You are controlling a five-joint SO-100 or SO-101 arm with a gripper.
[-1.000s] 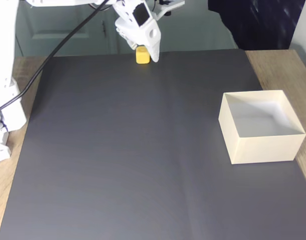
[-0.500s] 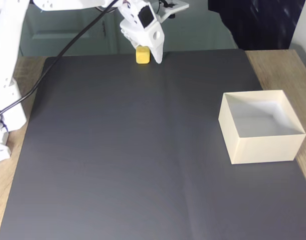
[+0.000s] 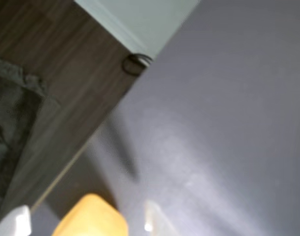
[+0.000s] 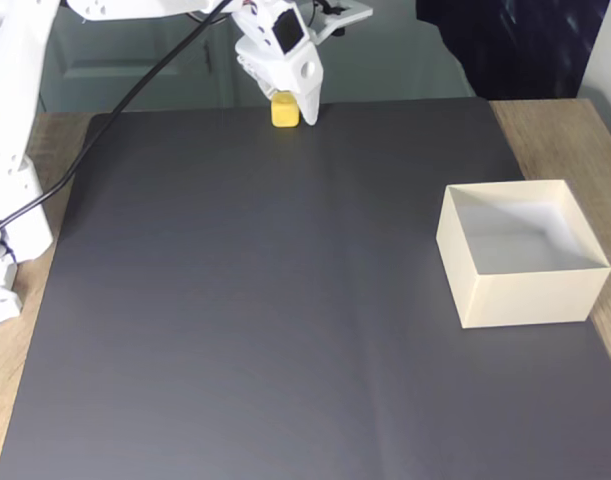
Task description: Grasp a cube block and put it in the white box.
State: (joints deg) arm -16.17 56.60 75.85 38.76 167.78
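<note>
The small yellow cube block sits at the far edge of the dark mat, left of centre in the fixed view. My white gripper is lowered over it with one finger on each side, the right fingertip close against the cube. In the wrist view the cube shows at the bottom edge between a white finger and a pale finger, with thin gaps on both sides, so the jaws stand open around it. The cream-white box stands on the right of the mat, nothing inside.
The dark mat covers most of the wooden table. The arm's white base and a black cable stand at the left. A small dark loop of cable lies on the floor beyond the table's edge.
The gripper has shifted slightly left and its right finger has drawn closer to the cube. The cube stays in the same spot.
</note>
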